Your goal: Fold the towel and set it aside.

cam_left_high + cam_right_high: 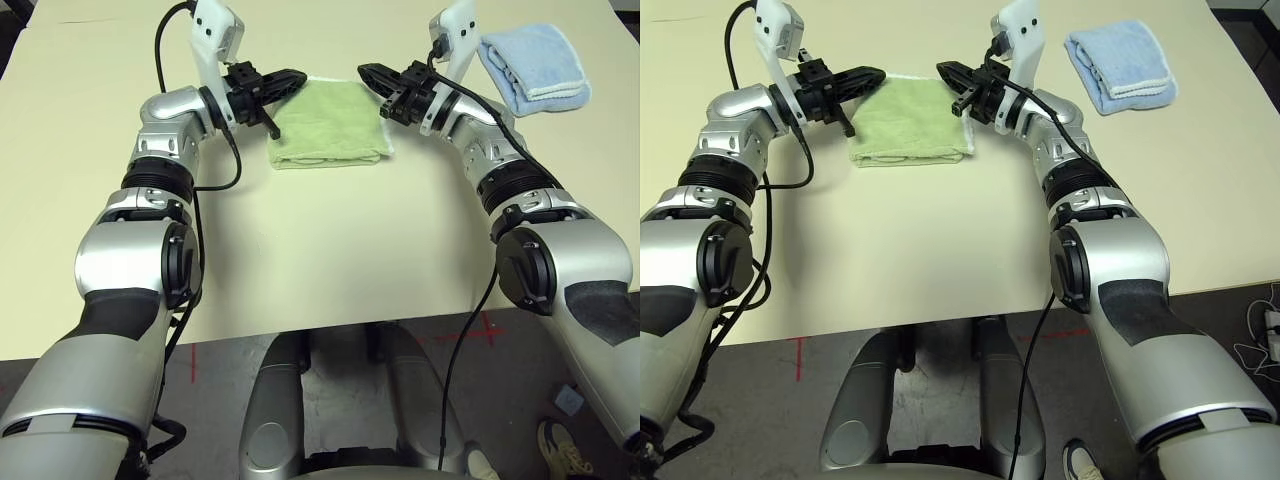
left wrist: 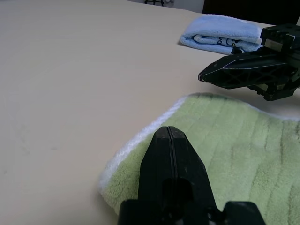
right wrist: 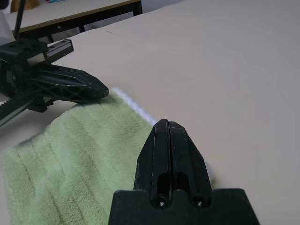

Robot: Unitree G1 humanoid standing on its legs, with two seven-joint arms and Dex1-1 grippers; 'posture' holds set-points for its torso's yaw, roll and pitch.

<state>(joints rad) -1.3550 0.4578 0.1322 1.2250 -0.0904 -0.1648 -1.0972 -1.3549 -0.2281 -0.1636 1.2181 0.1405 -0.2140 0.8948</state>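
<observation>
Folded towel [image 1: 328, 124] flat on desk [image 1: 330, 260], released.
Left gripper [image 1: 297, 80] and right gripper [image 1: 366, 72] flanking towel's far corners, fingers closed, empty; set-aside pending.

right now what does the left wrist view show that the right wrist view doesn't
Left wrist view: the folded blue cloth on the table past the right gripper.

Right wrist view: a second table beyond the left gripper, and no blue cloth.

Both: the green towel lying flat on the cream table, its white edging, and shut black fingers above it, none holding it.
</observation>
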